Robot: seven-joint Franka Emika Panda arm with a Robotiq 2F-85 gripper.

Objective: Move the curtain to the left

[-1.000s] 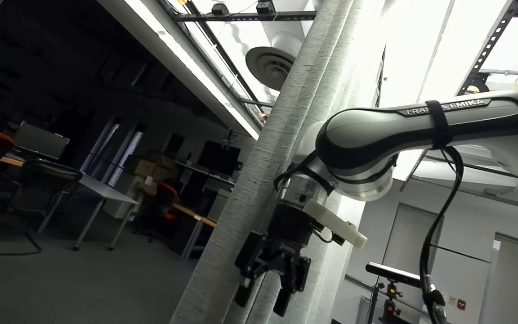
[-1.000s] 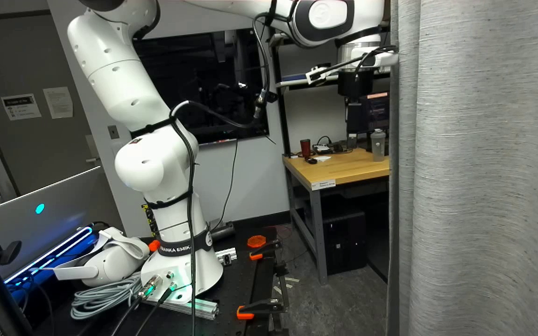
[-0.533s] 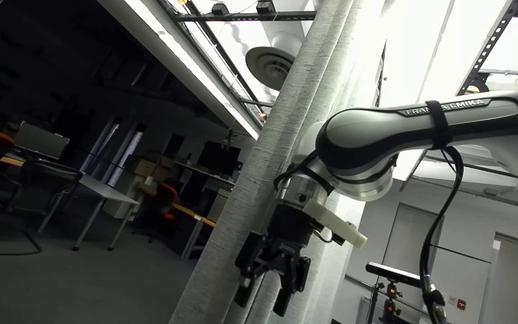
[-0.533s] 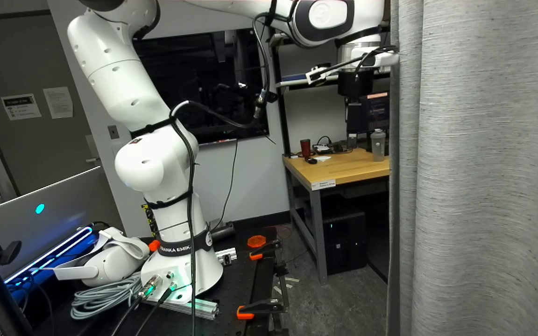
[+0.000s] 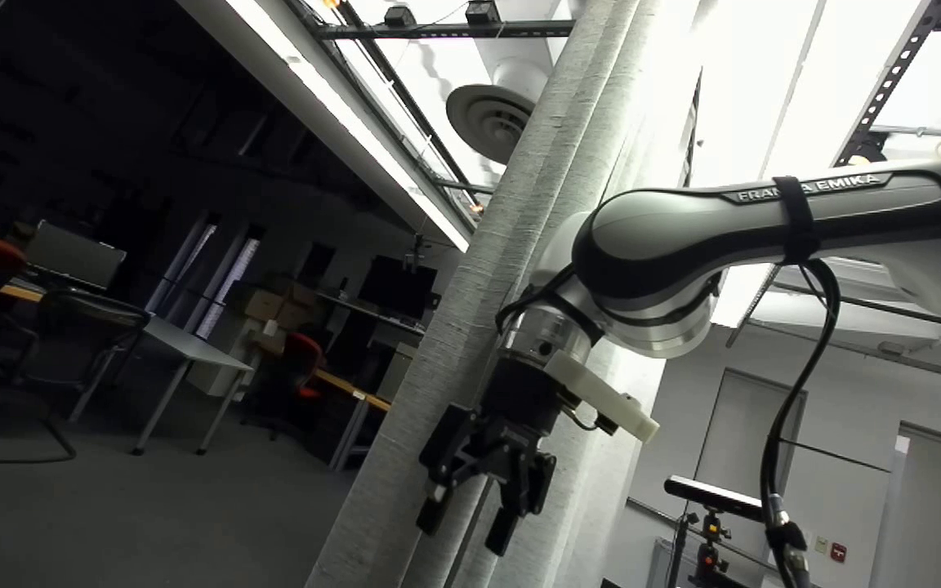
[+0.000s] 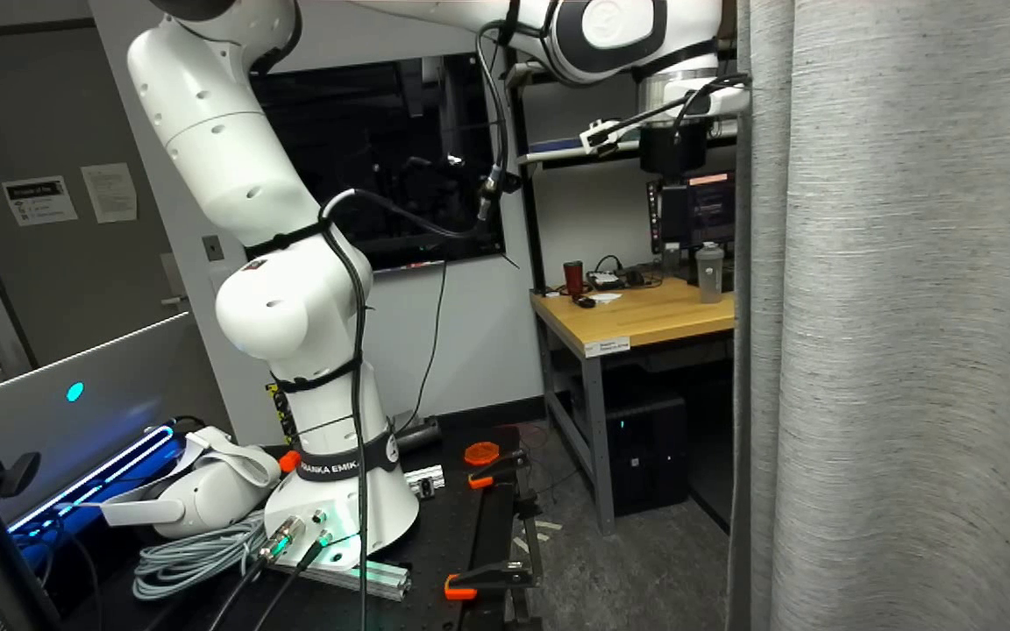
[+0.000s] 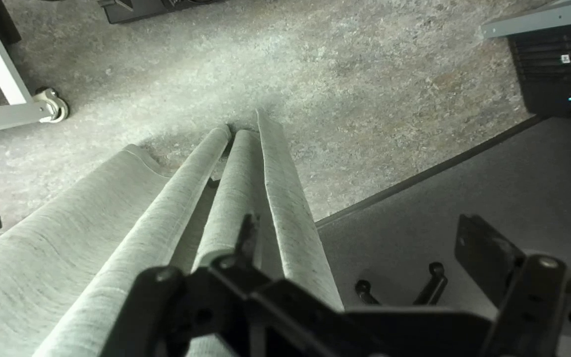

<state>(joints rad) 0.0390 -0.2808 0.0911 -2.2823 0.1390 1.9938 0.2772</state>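
Wrist view: the tall, light grey-white woven curtain point(image 7: 154, 238) runs down in long folds past the black two-fingered gripper point(image 7: 360, 235), whose jaws stand wide apart, clamping nothing. The fabric's edge lines up with the gap; contact cannot be told. Gripping and pulling leftward both seem left to do. In an exterior view the curtain partly hides a wooden-topped, grey-legged workbench point(image 6: 654, 308). A wheeled pale metal frame point(image 7: 20, 114) stands near the hem, a possible snag.
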